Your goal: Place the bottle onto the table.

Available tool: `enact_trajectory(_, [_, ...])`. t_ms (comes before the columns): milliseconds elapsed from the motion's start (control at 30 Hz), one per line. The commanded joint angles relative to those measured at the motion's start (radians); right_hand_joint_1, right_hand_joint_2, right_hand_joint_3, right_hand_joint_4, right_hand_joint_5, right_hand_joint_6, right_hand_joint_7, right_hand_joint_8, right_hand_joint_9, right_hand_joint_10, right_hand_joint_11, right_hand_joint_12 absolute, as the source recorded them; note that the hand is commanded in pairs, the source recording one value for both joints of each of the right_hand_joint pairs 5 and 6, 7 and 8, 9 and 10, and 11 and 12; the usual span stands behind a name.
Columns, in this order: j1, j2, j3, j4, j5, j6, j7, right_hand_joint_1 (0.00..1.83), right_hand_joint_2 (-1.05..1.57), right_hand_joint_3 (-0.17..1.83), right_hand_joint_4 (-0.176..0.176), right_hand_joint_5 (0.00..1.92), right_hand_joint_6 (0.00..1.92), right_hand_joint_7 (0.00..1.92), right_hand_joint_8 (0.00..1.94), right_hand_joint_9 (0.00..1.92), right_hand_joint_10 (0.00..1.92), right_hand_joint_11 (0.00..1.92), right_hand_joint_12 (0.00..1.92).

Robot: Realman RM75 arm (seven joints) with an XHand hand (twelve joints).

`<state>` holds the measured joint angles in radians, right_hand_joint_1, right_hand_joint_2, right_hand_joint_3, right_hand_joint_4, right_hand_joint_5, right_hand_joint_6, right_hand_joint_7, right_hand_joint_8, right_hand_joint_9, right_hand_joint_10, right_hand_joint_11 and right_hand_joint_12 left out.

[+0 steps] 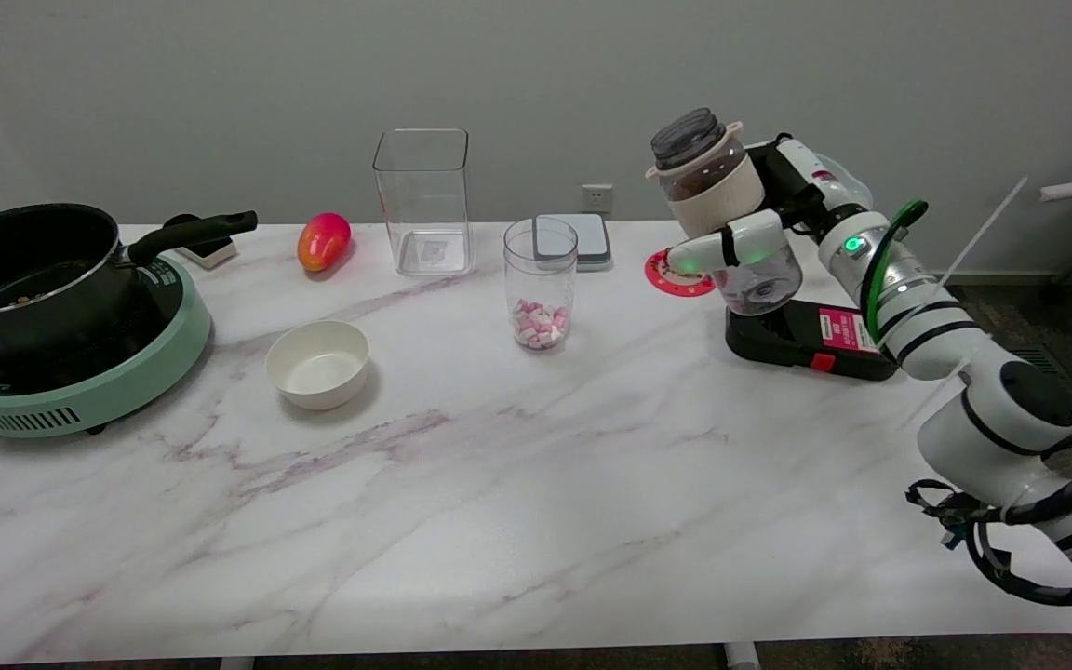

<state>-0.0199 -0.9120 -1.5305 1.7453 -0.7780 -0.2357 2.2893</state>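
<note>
A clear bottle with a dark lid and cream sleeve [717,209], brown contents showing at its top, is being gripped by the right hand [759,233] and held tilted above the marble table [517,502], over a black base [801,340]. Pink-and-white pieces are being held in a clear plastic cup [541,284]. A tall clear square container [422,200], a white bowl [318,364] and a black pot [29,265] are being borne by the table.

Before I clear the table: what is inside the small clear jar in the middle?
The small clear jar holds pink and white pieces piled at its bottom; above them it looks empty. Nothing covers them.
</note>
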Motion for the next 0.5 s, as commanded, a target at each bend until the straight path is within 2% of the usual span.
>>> enact_trajectory(33, [-0.014, -0.171, 0.21, -0.415, 0.821, 0.812, -0.24, 1.17, 1.57, 0.26, 0.0, 1.91, 1.91, 1.79, 1.79, 1.66, 1.66, 1.38, 1.38])
enact_trajectory(200, [-0.014, -0.177, 0.081, -0.53, 1.064, 0.945, -0.383, 1.18, 1.57, 0.26, 0.0, 1.91, 1.91, 1.79, 1.79, 1.66, 1.66, 1.38, 1.38])
enact_trajectory(333, [-0.014, -0.177, 0.007, -0.609, 1.154, 1.066, -0.395, 1.18, 1.57, 0.26, 0.0, 1.89, 1.89, 1.78, 1.78, 1.65, 1.65, 1.37, 1.37])
enact_trajectory(500, [-0.014, -0.178, -0.08, -0.668, 1.233, 1.138, -0.415, 1.18, 1.57, 0.27, 0.0, 1.87, 1.87, 1.77, 1.77, 1.64, 1.64, 1.36, 1.36])
